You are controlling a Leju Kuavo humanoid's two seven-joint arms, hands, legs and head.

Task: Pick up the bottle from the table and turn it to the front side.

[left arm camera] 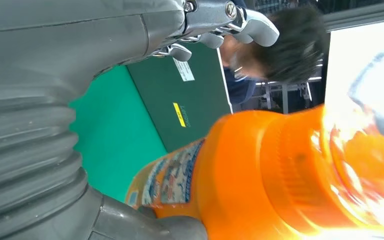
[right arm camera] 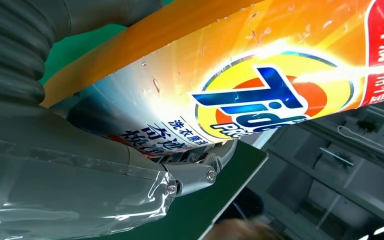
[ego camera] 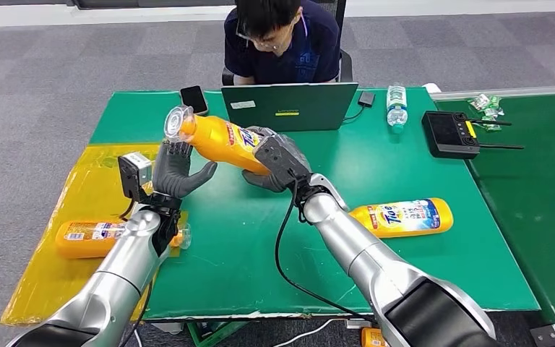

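Right hand (ego camera: 278, 163) grips raised orange bottle (ego camera: 217, 137).

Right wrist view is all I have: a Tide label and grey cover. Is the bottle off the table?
Observer: Yes. In the head view the right robot hand holds the bottle tilted in the air above the green table.
Operator: Which way is the cap?
Observer: The clear cap is the raised end, pointing to the robot's left and away from it.
Operator: Left robot hand doing anything?
Observer: The left robot hand is open with its fingers spread, just under the cap end. I can't tell whether it touches the bottle.
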